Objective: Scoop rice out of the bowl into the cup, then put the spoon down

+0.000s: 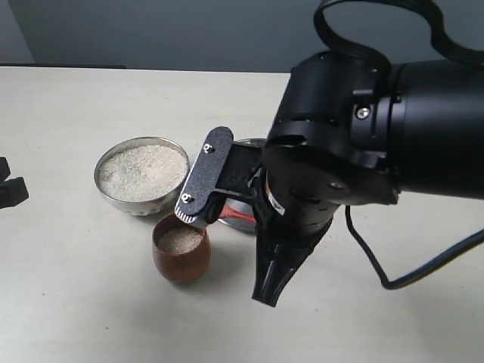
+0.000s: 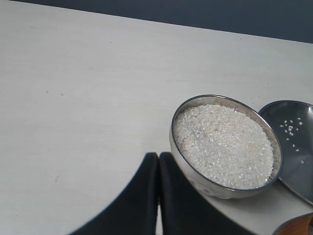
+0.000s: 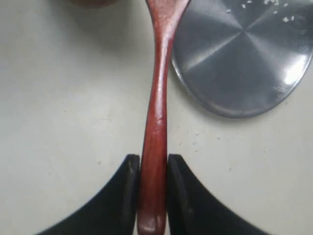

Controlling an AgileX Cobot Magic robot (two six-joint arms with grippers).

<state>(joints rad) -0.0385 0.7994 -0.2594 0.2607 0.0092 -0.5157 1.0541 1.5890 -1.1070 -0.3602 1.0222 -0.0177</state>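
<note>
- Gripping the wooden spoon (image 3: 157, 98) by its long thin handle, the right end effector (image 3: 153, 164) is pinching it narrowly between both fingers. The spoon's head is running out of the wrist view's frame.
- The handle is showing bare counter (image 3: 58, 98) on one side and the edge of the flat steel plate (image 3: 239, 58) just beside it on the other.
- The wooden cup (image 1: 181, 261) is standing upright on the counter, just in front of the steel bowl (image 1: 106, 189), and is carrying a pale layer of rice (image 1: 180, 240) below its rim.
- In the exterior view the right end effector is hanging close over the cup's rim, hiding the spoon's head.
- The bowl is sitting just beside the plate and is holding white grains nearly up to its thin rim.
- A few loose grains (image 2: 289, 128) are lying on the plate.
- The left end effector (image 2: 158, 164) is keeping its fingers pressed together with nothing between them, out to the left of the bowl.
</note>
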